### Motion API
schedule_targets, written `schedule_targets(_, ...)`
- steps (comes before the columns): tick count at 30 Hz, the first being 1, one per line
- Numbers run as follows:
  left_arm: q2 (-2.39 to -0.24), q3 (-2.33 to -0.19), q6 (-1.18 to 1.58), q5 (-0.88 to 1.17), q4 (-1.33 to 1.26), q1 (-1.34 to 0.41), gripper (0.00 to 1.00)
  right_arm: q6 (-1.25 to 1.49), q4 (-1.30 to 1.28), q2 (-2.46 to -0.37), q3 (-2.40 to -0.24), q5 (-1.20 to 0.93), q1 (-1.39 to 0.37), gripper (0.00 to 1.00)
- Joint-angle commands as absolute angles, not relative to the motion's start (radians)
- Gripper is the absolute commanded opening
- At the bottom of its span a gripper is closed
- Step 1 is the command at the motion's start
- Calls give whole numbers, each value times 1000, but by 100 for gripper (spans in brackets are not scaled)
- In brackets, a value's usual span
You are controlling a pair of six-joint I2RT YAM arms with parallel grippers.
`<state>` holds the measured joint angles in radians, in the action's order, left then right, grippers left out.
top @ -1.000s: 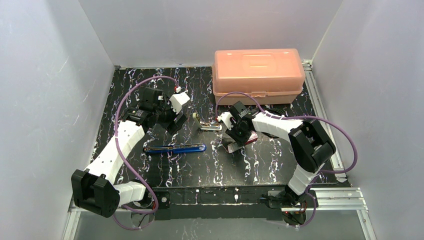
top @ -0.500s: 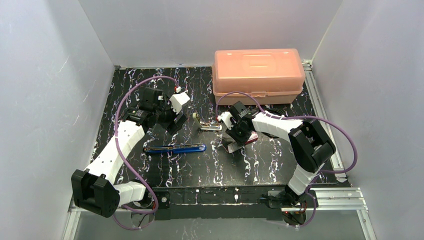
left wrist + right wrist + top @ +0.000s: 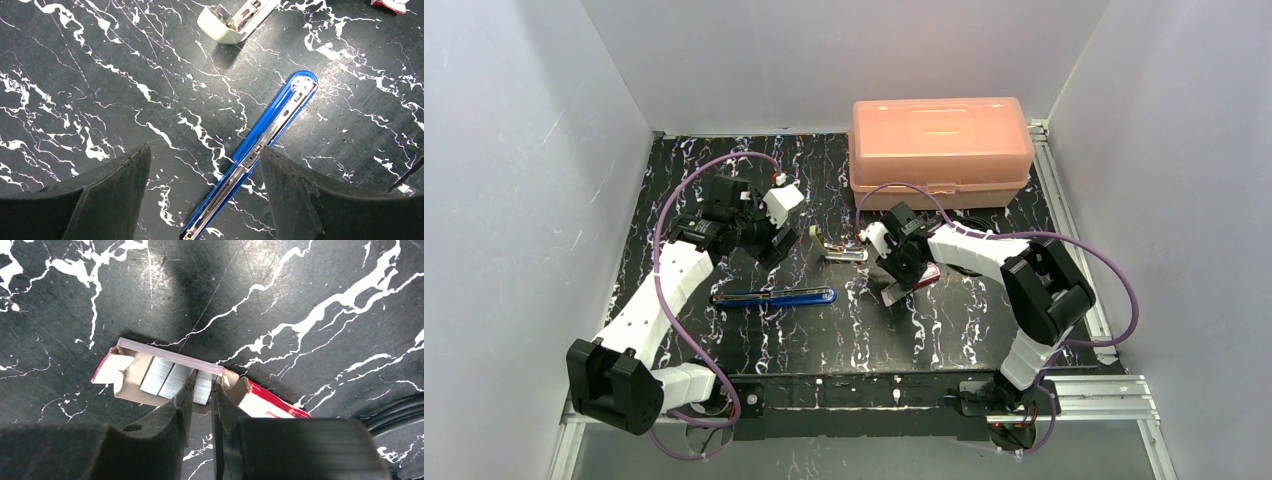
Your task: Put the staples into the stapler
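Observation:
Two staplers lie on the table: a long blue one with its metal channel facing up (image 3: 774,297) (image 3: 270,135) and a white-and-silver one (image 3: 844,252) (image 3: 235,22) beyond it. My left gripper (image 3: 774,245) (image 3: 205,150) hangs open and empty above the blue body. The red staple box (image 3: 899,293) (image 3: 265,402) lies with its pale tray (image 3: 170,355) slid out, showing silvery staple strips (image 3: 162,376) side by side. My right gripper (image 3: 902,275) (image 3: 202,377) reaches into the tray, its fingers closed on the rightmost strip (image 3: 202,387).
A large orange plastic case (image 3: 939,135) stands at the back right. A black cable (image 3: 400,410) lies right of the red box. Grey walls enclose the black marbled table (image 3: 724,180) on three sides.
The right gripper has shifted only very slightly at the staple box. The left arm and staplers have not moved.

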<state>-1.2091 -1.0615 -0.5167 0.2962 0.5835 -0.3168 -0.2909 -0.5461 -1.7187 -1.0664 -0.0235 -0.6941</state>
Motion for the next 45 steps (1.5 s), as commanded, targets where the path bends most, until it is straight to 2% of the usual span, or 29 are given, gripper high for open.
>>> schedule_targets(1, -1202, -1064, -525, 313, 597, -313, 78, -290, -523, -1728, -1078, 28, -693, 28)
schedule_targets(11, -1203, -1062, -527, 313, 598, -313, 78, -284, -513, -1740, -1071, 29, -693, 32)
schedule_targets(24, -1206, -1068, -554, 309, 598, -313, 78, -281, -524, -1713, -1109, 21, -692, 14)
schedule_targets(35, -1201, -1071, -562, 309, 597, -313, 79, -281, -536, -1691, -1137, 11, -693, 7)
schedule_targets(38, -1201, -1069, -561, 309, 598, -313, 79, -290, -537, -1697, -1132, 23, -691, 9)
schedule_targets(45, -1199, -1066, -562, 310, 598, -313, 79, -298, -540, -1711, -1117, 16, -691, 24)
